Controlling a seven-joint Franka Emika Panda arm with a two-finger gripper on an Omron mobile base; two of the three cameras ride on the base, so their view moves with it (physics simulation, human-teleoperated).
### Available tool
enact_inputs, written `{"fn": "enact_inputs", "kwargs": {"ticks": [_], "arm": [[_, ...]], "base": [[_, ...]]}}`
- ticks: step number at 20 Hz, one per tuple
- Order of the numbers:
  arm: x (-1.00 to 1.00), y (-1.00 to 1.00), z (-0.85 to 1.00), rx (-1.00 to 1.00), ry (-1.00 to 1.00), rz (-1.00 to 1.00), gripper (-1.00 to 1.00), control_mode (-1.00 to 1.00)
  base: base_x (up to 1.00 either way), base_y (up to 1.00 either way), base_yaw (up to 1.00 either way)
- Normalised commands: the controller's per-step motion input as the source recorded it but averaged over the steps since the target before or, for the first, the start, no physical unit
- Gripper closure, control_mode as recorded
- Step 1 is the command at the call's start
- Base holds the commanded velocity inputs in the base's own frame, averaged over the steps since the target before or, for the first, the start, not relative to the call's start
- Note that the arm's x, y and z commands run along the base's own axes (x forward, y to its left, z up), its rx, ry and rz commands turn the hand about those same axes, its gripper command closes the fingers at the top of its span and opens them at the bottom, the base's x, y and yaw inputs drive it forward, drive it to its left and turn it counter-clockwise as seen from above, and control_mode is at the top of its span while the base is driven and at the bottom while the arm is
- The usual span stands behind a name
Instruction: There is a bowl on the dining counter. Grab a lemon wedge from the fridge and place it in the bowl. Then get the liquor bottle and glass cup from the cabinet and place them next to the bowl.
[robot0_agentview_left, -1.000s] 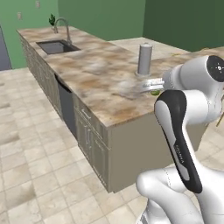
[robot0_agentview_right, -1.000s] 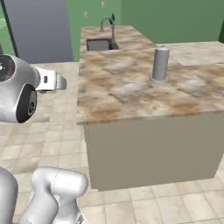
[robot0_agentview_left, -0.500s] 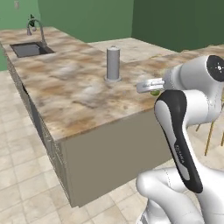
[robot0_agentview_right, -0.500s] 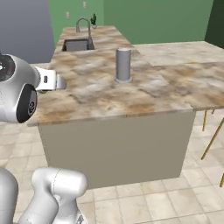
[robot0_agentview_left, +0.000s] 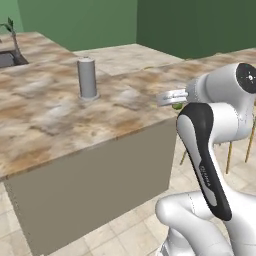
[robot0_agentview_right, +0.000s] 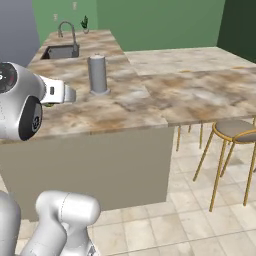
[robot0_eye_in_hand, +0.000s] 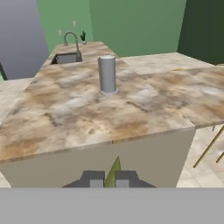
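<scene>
Here your gripper (robot0_eye_in_hand: 109, 180) is clenched on the lemon wedge (robot0_eye_in_hand: 112, 171), held just short of the dining counter (robot0_eye_in_hand: 78, 118). A grey canister (robot0_eye_in_hand: 107, 74) stands ahead on the stone; sink (robot0_eye_in_hand: 65, 57) far left, stool (robot0_agentview_right: 234, 131) right. Most of the wedge is hidden.

White rounded arm (robot0_agentview_left: 220, 115), dark joints
</scene>
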Motion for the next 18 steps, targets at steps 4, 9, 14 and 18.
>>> {"fn": "enact_inputs", "kwargs": {"ticks": [4,9,14,18], "arm": [[0.00,0.00,0.00,0.00,0.00,0.00,1.00,1.00],[0.00,0.00,0.00,0.00,0.00,0.00,1.00,1.00],[0.00,0.00,0.00,0.00,0.00,0.00,1.00,1.00],[0.00,0.00,0.00,0.00,0.00,0.00,1.00,1.00]], "base": [[0.00,-1.00,-0.06],[0.00,-1.00,-0.07],[0.02,-1.00,-0.06],[0.07,-1.00,-0.06]]}}
